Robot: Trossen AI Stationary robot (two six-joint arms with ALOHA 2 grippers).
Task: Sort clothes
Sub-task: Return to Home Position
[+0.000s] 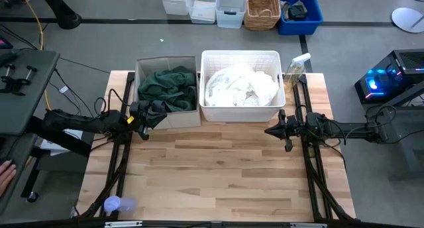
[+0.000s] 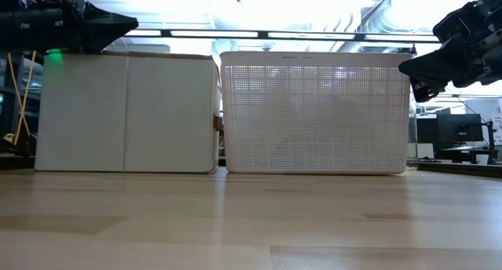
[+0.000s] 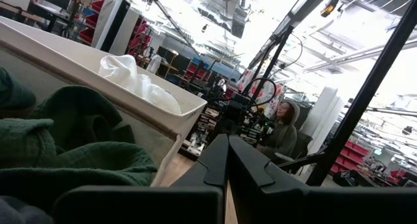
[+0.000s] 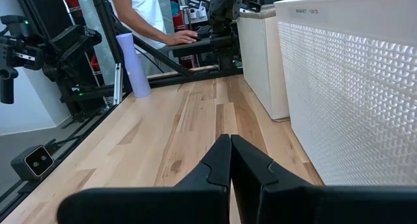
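Clothes (image 1: 242, 85) in basket (image 1: 238, 113) | left end effector (image 3: 228, 146) closed, empty | right end effector (image 4: 230, 142) closed, empty

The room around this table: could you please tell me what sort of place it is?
Probably a robotics lab or workshop: the left claw and right claw hang over a wooden table, under exposed ceiling ducts, with red storage racks behind.
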